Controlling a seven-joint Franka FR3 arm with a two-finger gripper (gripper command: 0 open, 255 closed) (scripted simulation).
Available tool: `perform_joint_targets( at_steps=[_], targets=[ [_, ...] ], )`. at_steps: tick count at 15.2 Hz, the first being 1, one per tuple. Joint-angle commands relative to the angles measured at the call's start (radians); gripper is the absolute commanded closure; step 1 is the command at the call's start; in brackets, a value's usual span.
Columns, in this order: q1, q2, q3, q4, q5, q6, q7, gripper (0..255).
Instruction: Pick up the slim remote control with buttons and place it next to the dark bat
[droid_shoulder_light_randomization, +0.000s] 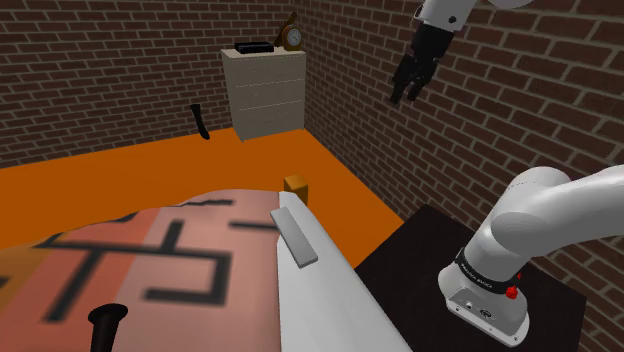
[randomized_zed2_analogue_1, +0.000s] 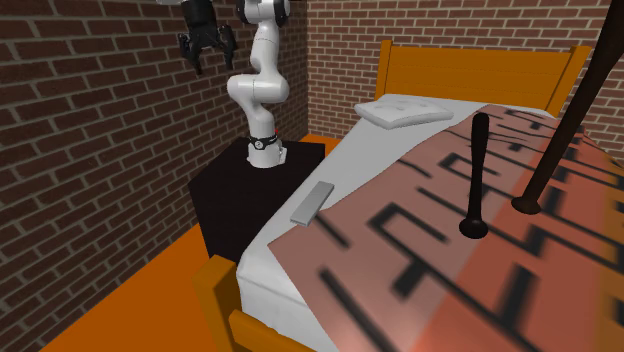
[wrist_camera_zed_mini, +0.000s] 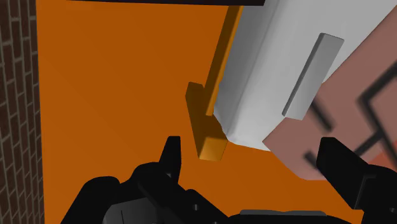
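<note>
The slim remote (droid_shoulder_light_randomization: 293, 238) is a plain grey slab lying on the white sheet near the bed's edge, also seen in the second exterior view (randomized_zed2_analogue_1: 313, 203) and from the wrist (wrist_camera_zed_mini: 312, 76). A black bat (randomized_zed2_analogue_1: 476, 175) lies on the patterned bedspread, well apart from the remote; its knob end (droid_shoulder_light_randomization: 105, 325) shows in the shoulder view. My gripper (droid_shoulder_light_randomization: 405, 97) hangs high up by the brick wall (randomized_zed2_analogue_1: 210, 62), open and holding nothing. In the wrist view the fingers (wrist_camera_zed_mini: 172, 153) stand wide apart, with orange floor between them and the remote far beyond.
A second, brownish bat (randomized_zed2_analogue_1: 560, 125) rests slanted on the bedspread. A pillow (randomized_zed2_analogue_1: 405, 112) lies at the headboard. An orange bed post (wrist_camera_zed_mini: 207, 124) stands at the bed's corner. The black stand (randomized_zed2_analogue_1: 250, 190) adjoins the bed. A dresser (droid_shoulder_light_randomization: 265, 90) with a clock stands far off.
</note>
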Motion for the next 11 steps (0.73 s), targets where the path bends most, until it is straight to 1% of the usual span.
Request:
perform_joint_targets(
  at_steps=[1, 6, 11],
  targets=[
    [0.0, 0.0, 0.0, 0.0, 0.0, 0.0, 0.0, 0],
    [0.025, 0.031, 0.101, -0.091, 0.039, 0.115, 0.092, 0],
    [0.052, 0.1, 0.202, -0.151, 0.076, 0.238, 0.186, 0]
  ],
)
